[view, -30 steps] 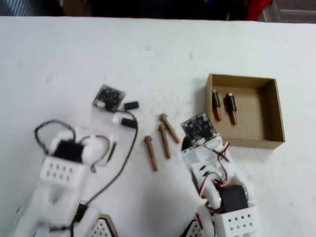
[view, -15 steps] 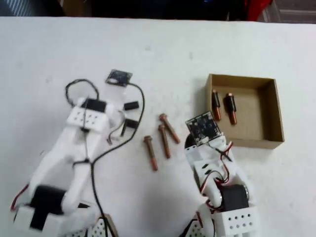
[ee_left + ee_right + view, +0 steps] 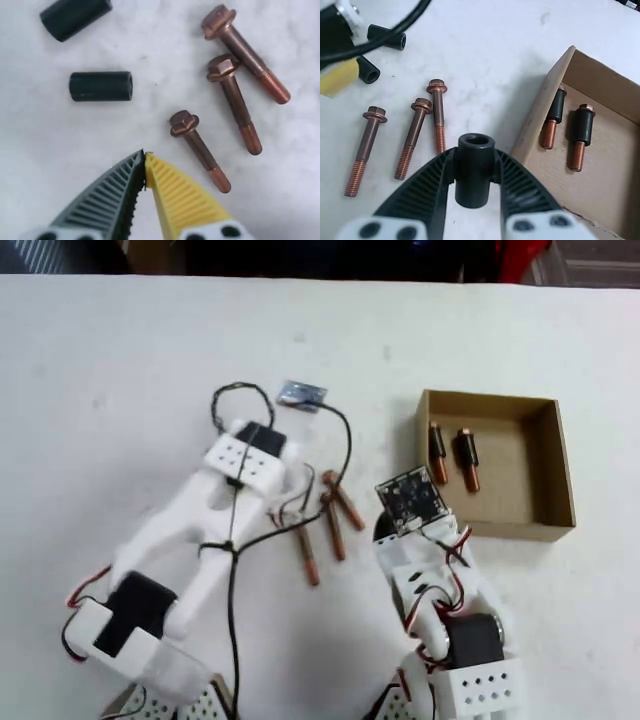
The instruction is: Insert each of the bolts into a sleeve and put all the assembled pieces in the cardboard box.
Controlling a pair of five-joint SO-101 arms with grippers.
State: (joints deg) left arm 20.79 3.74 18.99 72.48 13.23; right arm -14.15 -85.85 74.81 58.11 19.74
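Note:
Three loose copper bolts (image 3: 200,150) (image 3: 235,102) (image 3: 245,52) lie side by side on the white table, also in the high view (image 3: 328,525). Two black sleeves (image 3: 101,86) (image 3: 76,17) lie beside them. My left gripper (image 3: 144,155) is shut and empty, its tip just short of the nearest bolt's head. My right gripper (image 3: 475,155) is shut on a black sleeve (image 3: 475,172), held upright between the bolts and the cardboard box (image 3: 545,105). Two assembled pieces (image 3: 437,452) (image 3: 468,458) lie in the box (image 3: 490,528).
The left arm (image 3: 245,460) stretches diagonally from the front left, its black cable looping over the bolts. The right arm (image 3: 440,590) stands at the front, close to the box's near left corner. Open table lies at the back and far left.
The left arm has swung right and farther back across the table, from the front left to beside the bolts. The right arm has hardly moved and keeps its sleeve.

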